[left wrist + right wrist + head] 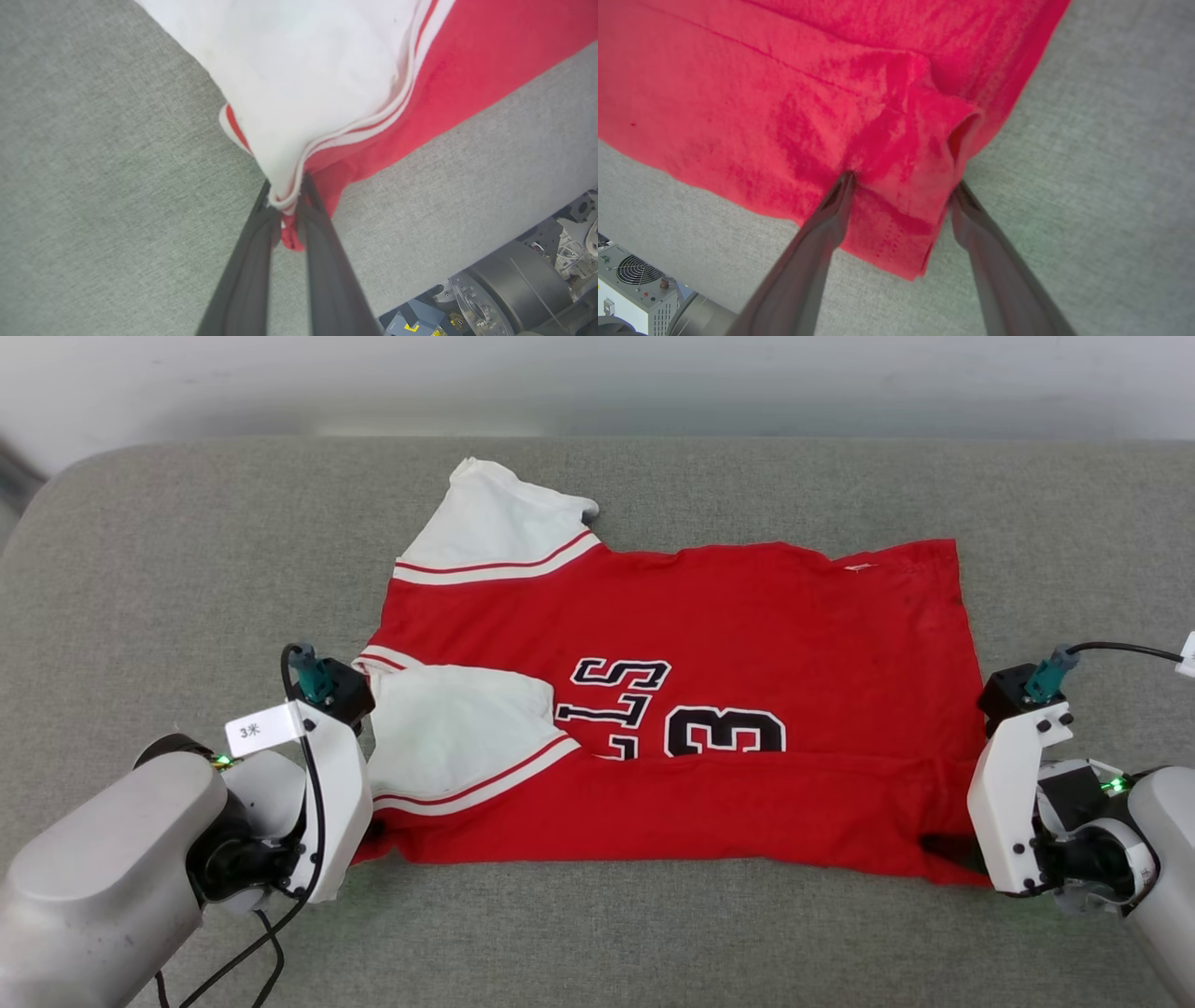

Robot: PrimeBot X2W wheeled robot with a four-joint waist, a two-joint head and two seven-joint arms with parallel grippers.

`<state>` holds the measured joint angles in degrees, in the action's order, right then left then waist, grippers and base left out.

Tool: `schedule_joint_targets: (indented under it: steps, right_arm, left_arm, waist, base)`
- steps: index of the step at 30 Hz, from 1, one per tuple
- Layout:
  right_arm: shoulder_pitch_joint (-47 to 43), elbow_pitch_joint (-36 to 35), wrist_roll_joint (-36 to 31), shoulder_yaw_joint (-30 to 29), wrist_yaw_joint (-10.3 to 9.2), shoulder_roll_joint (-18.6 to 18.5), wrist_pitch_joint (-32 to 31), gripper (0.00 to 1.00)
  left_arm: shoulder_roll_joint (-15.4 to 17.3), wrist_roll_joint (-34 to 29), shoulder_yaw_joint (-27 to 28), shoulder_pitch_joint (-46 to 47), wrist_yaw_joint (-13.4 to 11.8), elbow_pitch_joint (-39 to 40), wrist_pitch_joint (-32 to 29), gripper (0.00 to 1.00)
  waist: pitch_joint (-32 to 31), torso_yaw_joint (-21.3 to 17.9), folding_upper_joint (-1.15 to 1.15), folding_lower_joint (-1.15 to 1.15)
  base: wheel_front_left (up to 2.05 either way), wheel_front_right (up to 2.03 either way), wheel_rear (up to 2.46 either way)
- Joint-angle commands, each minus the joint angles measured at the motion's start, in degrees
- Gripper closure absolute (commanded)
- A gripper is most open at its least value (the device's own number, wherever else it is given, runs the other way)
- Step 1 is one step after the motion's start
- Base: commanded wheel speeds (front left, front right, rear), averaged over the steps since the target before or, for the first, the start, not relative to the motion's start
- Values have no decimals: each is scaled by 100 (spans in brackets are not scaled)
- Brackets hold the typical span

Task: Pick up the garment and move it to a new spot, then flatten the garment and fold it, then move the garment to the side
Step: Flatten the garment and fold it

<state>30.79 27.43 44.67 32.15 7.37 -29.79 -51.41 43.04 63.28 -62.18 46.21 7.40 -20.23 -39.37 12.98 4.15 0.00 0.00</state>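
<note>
The red garment [747,616] lies spread on the grey cushion, its near strip folded over the black letters and the number 3. One white sleeve [495,527] points to the far side, the other white sleeve [448,728] lies on the red front. My left gripper [286,196] is shut on the garment's near left corner, pinching white sleeve trim and red fabric [364,154]. My right gripper [903,186] is open at the near right corner, its fingers [831,205] set on either side of a raised red fold [920,154].
The grey cushion [149,579] reaches a pale wall at the back and has bare fabric left, right and in front of the garment. Below its front edge, robot base parts [514,289] and a grey box with a fan grille [635,280] show in the wrist views.
</note>
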Motion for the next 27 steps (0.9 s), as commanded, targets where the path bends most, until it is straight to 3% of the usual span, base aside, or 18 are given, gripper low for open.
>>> schedule_joint_targets:
  steps: [1, 2, 3, 4, 10, 21, 27]
  right_arm:
    - [-456, 197, 69, 363, 24, 340, -64, 0]
    - [-460, 196, 93, 438, 27, 325, -35, 0]
    - [-428, 168, 108, 476, 27, 286, 32, 60]
    - [-387, 143, 133, 491, 27, 228, 102, 100]
    - [-207, -166, 272, 619, 17, -339, 490, 100]
    - [-698, -1154, 807, 710, 9, -1387, 892, 100]
    - [-1219, -1393, 934, 578, 8, -1624, 853, 100]
  left_arm:
    - [8, 28, -2, 17, -1, -2, 29, 100]
    - [9, 42, -4, 0, -1, -11, 38, 100]
    - [8, 50, -10, -26, -1, -24, 44, 100]
    - [8, 50, -21, -57, -1, -42, 55, 100]
    - [29, 198, -34, -256, -1, -91, 174, 100]
    - [481, 429, -137, -795, -64, 454, 223, 100]
    - [527, 519, -240, -1183, -203, 635, 284, 100]
  waist:
    - [8, 2, 0, 0]
    - [1, -4, 0, 0]
    - [-20, -12, 0, 0]
    - [-55, -21, 0, 0]
    - [-415, -64, 0, 0]
    - [-893, -31, 0, 0]
    - [-800, -77, 0, 0]
  base:
    - [0, 0, 0]
    - [0, 0, 0]
    - [0, 0, 0]
    - [0, 0, 0]
    - [0, 0, 0]
    - [0, 0, 0]
    - [0, 0, 0]
